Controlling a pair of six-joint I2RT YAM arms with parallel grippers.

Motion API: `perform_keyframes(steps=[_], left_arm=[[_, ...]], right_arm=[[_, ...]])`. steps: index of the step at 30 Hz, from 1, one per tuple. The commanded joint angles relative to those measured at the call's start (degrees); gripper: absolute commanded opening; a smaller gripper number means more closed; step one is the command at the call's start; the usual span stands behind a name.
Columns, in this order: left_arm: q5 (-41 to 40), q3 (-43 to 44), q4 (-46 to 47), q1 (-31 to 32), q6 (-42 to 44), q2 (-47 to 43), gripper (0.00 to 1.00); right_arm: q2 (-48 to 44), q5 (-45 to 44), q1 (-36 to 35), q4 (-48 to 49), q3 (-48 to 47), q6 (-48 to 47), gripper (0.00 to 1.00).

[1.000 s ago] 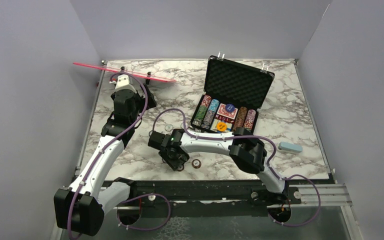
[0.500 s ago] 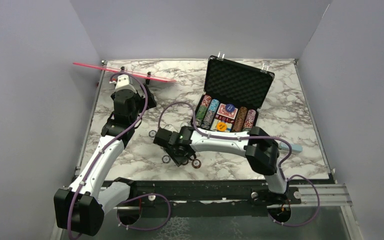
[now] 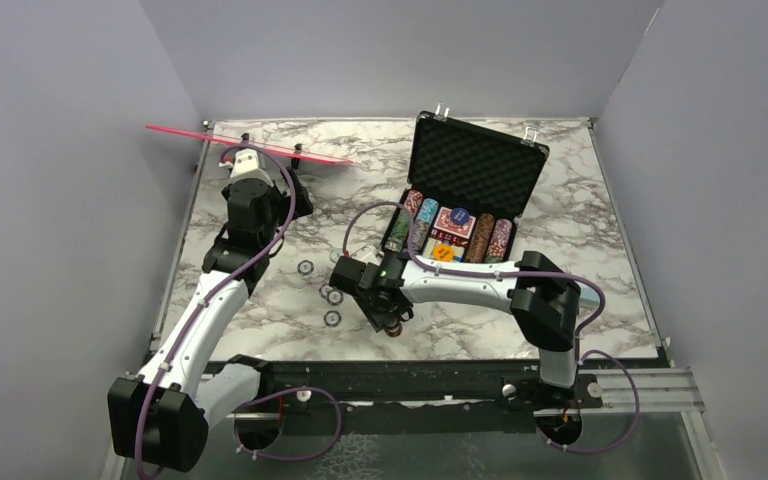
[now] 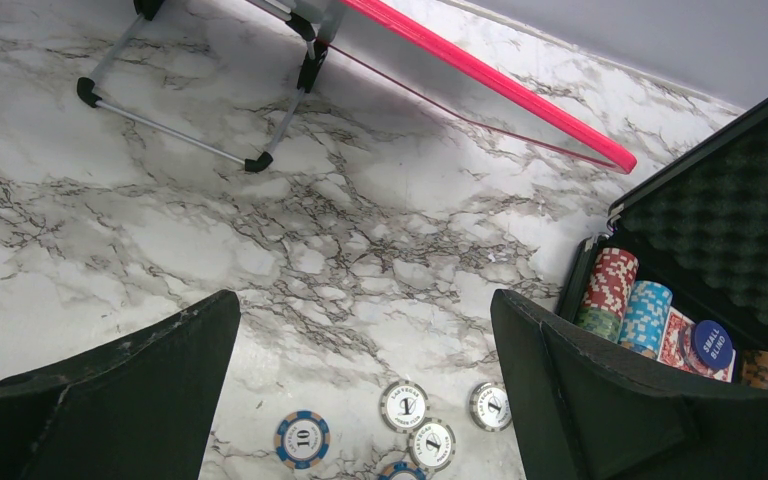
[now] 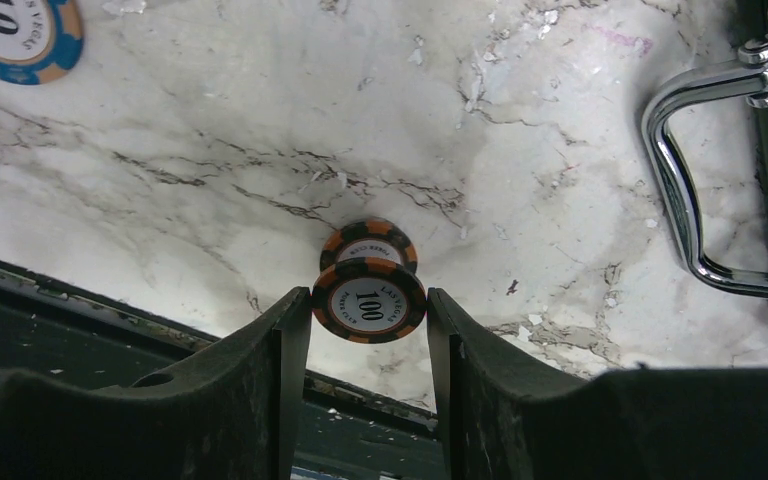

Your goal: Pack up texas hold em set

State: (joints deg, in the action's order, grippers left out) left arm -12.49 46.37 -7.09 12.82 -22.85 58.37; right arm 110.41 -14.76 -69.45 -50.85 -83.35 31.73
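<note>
The black case (image 3: 475,165) stands open at the back right, its foam lid upright, with rows of chips and card decks (image 3: 450,235) inside. It also shows in the left wrist view (image 4: 730,215). My right gripper (image 3: 391,320) is low over the table's front, shut on an orange-black "100" chip (image 5: 368,305). A second orange chip (image 5: 368,243) lies on the marble just beyond it. Several loose chips (image 3: 332,296) lie to its left, and the left wrist view shows them too (image 4: 404,405). My left gripper (image 4: 365,310) is open and empty, high above them.
A pink strip on wire legs (image 3: 250,145) stands at the back left and also shows in the left wrist view (image 4: 480,75). The case's chrome handle (image 5: 690,170) is to the right of my right gripper. The table's dark front edge (image 5: 110,300) is right beside the held chip.
My right arm has swung to the right, from over the loose chips to the orange chips. The loose chips it covered now show. The left arm has not moved.
</note>
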Motion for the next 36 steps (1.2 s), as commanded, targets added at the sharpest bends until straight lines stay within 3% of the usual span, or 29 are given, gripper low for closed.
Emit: perform_keyframes(steps=[1, 15, 25, 31, 36], left_arm=[[0.4, 0.8, 0.4, -0.3, 0.5, -0.9, 0.99], [0.3, 1.0, 0.3, -0.3, 0.5, -0.8, 0.99], [0.2, 0.8, 0.3, -0.3, 0.5, -0.7, 0.99], [-0.2, 0.9, 0.2, -0.3, 0.4, -0.6, 0.99], [-0.2, 0.8, 0.2, -0.3, 0.5, -0.6, 0.99]], right_arm=[[0.0, -1.8, 0.7, 1.6, 1.0, 1.1, 0.49], [2.3, -0.8, 0.8, 2.7, 1.6, 0.9, 0.50], [1.8, -5.5, 1.8, 4.9, 1.5, 3.1, 0.63], [2.2, -3.5, 4.8, 8.5, 2.9, 3.3, 0.61], [3.4, -2.1, 5.5, 8.0, 3.7, 3.1, 0.53]])
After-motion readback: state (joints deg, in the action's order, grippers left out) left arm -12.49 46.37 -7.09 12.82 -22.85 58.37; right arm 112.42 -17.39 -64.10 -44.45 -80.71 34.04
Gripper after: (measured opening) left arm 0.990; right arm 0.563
